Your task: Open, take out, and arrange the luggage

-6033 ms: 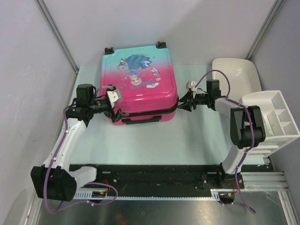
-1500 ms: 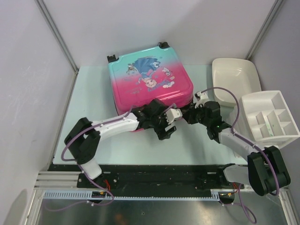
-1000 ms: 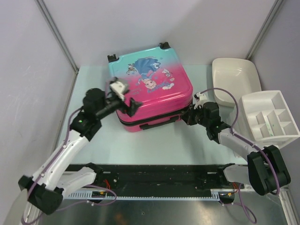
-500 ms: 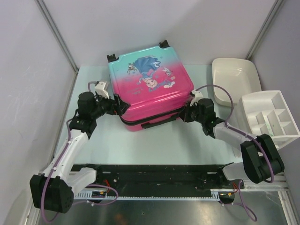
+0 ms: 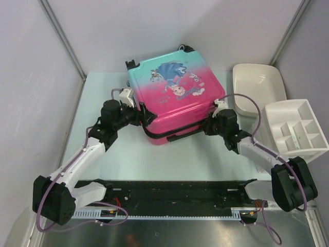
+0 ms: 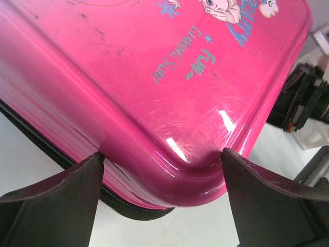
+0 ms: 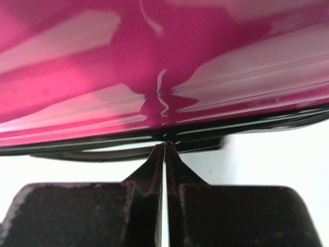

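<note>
The luggage (image 5: pixel 177 98) lies flat at the table's middle, pink to teal with a princess print, its wheels toward the back. My left gripper (image 5: pixel 145 116) is at its near left corner. In the left wrist view the left gripper (image 6: pixel 162 153) stands open wide, and the rounded pink corner of the luggage (image 6: pixel 169 77) sits between both fingers (image 6: pixel 51 200), above the black zipper band. My right gripper (image 5: pixel 208 125) is at the near right side. In the right wrist view the right gripper (image 7: pixel 164 145) is shut, tips against the black zipper seam under the luggage's pink shell (image 7: pixel 154 62). Whether the tips pinch anything is unclear.
A white tub (image 5: pixel 257 85) stands at the back right, and a white compartment organiser (image 5: pixel 295 131) sits in front of it by the right wall. Grey walls close in the left, back and right. The arms' black base rail (image 5: pixel 175 188) runs along the near edge.
The luggage has slid to the right and turned a little. My left gripper followed, staying at its near left corner. The right gripper has closed at the right side.
</note>
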`<state>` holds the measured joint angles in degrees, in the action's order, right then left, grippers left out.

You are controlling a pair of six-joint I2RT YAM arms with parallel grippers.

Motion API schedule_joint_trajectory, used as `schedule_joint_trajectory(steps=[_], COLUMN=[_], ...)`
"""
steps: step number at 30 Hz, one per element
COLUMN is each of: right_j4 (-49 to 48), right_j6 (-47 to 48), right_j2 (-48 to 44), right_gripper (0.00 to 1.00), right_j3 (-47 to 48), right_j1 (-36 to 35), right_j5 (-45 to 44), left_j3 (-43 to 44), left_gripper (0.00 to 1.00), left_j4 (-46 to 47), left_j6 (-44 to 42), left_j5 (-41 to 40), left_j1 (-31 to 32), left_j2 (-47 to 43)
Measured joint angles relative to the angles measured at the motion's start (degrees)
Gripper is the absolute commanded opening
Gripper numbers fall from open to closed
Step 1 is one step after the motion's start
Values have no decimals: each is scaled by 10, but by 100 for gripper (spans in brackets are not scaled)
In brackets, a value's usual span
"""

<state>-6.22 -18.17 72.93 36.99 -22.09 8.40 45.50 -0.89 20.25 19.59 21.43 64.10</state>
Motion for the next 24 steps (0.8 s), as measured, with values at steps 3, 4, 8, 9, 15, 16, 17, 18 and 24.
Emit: schedule_joint_trajectory(steps=[3, 4, 8, 9, 15, 16, 17, 18, 24], right_j4=[14, 15, 25, 28, 26, 25, 24, 22, 17], right_j6=[-13, -15, -15, -15, -10, -10, -10, -9, -4], right_j2=[-9, -10, -16, -17, -23, -24, -24, -24, -24], right_gripper=[0, 0, 0, 0, 0, 0, 0, 0, 0], right_j3=[0, 0, 0, 0, -1, -2, -3, -3, -6], right_j1=[-43, -54, -67, -66, -64, -64, -64, -64, -63], right_j5=[-24, -26, -37, -38, -21, -18, -17, -16, -14], left_j3=[1, 1, 1, 1, 78, 107, 139, 172, 332], left_gripper=[86, 88, 95, 97, 99, 100, 100, 100, 100], left_j4=[13, 17, 16, 14, -31, -33, -31, -27, 1], left_j6=[14, 21, 33, 33, 45, 48, 50, 52, 85], left_j5=[-1, 2, 16, 19, 71, 72, 70, 66, 46], left_j1=[11, 15, 21, 19, -68, -88, -107, -122, -164], left_j2=[10, 13, 13, 10, 36, 49, 64, 81, 214])
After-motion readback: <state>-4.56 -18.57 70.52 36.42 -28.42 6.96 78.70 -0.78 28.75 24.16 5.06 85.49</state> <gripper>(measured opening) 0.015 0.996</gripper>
